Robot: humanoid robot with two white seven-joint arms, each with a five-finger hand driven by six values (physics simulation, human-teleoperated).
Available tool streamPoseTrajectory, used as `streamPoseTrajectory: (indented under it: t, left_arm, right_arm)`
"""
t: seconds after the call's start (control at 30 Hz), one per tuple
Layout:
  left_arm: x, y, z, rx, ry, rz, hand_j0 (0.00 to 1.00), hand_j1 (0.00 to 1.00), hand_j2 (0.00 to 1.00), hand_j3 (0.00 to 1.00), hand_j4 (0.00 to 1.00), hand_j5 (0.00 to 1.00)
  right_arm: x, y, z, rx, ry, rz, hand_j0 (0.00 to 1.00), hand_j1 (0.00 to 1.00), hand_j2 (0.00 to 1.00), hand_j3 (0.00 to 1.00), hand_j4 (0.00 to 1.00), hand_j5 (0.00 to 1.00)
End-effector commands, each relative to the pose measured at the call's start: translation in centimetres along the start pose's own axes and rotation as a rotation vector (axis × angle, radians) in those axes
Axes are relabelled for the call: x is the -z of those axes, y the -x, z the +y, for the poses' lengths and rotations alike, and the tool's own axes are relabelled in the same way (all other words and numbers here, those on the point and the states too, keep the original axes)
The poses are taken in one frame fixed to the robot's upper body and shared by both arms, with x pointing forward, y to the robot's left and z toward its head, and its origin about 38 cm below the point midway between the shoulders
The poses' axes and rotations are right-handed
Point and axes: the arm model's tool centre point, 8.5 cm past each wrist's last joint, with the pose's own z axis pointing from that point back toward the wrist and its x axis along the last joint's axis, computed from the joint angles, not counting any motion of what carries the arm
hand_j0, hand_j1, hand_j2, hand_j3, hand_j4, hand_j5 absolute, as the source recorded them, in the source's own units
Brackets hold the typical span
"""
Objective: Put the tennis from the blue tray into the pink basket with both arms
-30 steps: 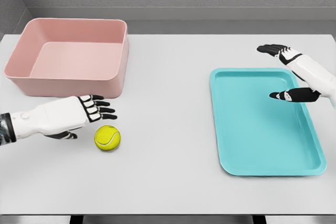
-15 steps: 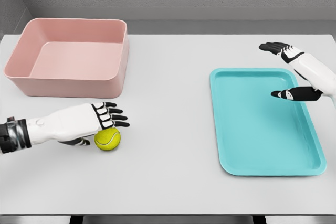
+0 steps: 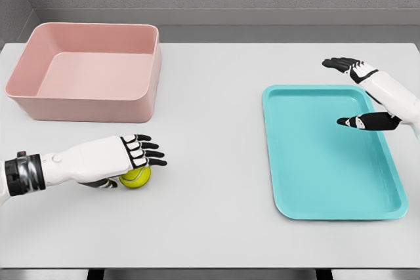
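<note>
Head view: tennis ball (image 3: 136, 176) sits on the white surface (image 3: 210, 136), in front of the pink basket (image 3: 88, 70) and well apart from the blue tray (image 3: 331, 152). Left hand (image 3: 128, 157) lies over the ball's top, fingers extended flat past it, thumb low at the ball's left side; fingers not closed around it. Right hand (image 3: 367, 96) hovers above the tray's far right part, fingers spread, grasping nothing. Basket and tray hold nothing.
</note>
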Motion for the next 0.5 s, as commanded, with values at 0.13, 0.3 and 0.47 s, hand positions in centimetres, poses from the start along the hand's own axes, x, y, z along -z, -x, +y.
streamPoseTrajectory:
  t: [0.13, 0.3, 0.47]
  left_arm:
    - [0.76, -0.29, -0.09, 0.003, 0.014, -0.018, 1.0, 1.0, 1.0, 1.0, 1.0, 1.0]
    - [0.79, -0.34, -0.26, 0.004, 0.027, -0.019, 1.0, 1.0, 1.0, 1.0, 1.0, 1.0]
    - [0.91, -0.44, -0.6, 0.001, 0.058, -0.023, 0.85, 0.85, 0.85, 0.85, 0.85, 0.85]
  right_arm:
    - [-0.54, 0.58, -0.27, 0.011, 0.015, 0.02, 1.0, 1.0, 1.0, 1.0, 1.0, 1.0]
    - [-0.57, 0.59, -0.21, 0.012, 0.015, 0.021, 1.0, 1.0, 1.0, 1.0, 1.0, 1.0]
    - [-0.63, 0.61, -0.11, 0.014, 0.013, 0.023, 1.0, 1.0, 1.0, 1.0, 1.0, 1.0]
